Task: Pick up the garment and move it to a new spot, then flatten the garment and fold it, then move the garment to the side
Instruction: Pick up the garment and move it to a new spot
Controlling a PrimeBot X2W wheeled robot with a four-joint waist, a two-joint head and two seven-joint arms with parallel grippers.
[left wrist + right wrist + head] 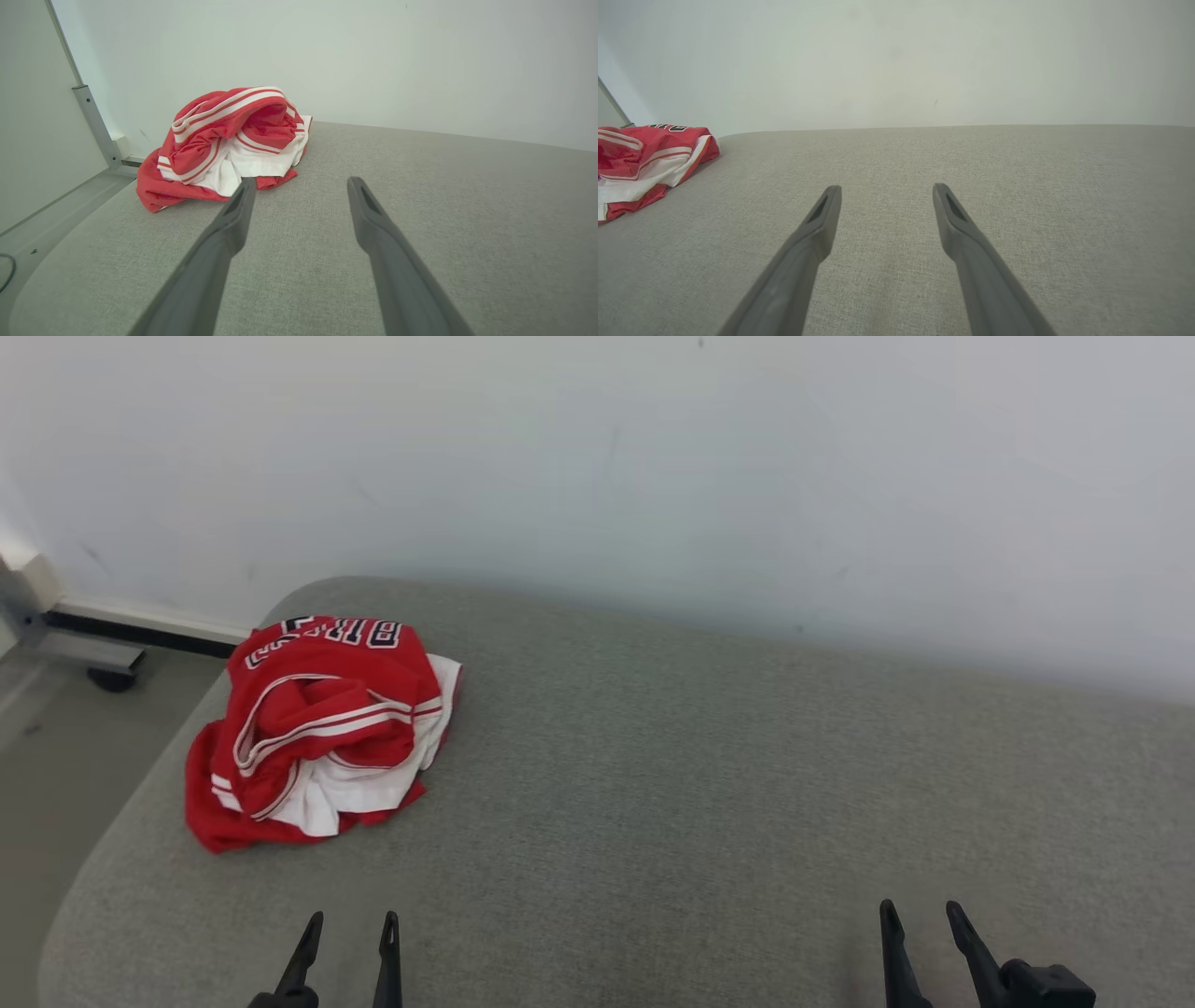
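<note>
Left gripper (354,919): jaws released and spread wide, nothing between them, hovering just over the near edge of the grey padded surface (709,784). In the left wrist view its left finger points almost at the near hem of the heap.

Right gripper (920,907): likewise released and empty, low over the same near edge, well over to the right.

Garment (317,728): a red jersey with white trim and dark lettering, lying as a crumpled heap at the far left corner of the surface, close to its rounded edge and short of the pale wall (653,457). No part is lifted or touched.

Governing relation: the heap lies straight ahead of the left gripper and slightly to its left, near. From the right gripper it lies well apart, far to the left. The left arm is judged the nearer for the first pick. The heap is bunched, with no clear long axis. The lettered edge lies farthest from the robot.

Task status, as judged: pickup not yet begun.
</note>
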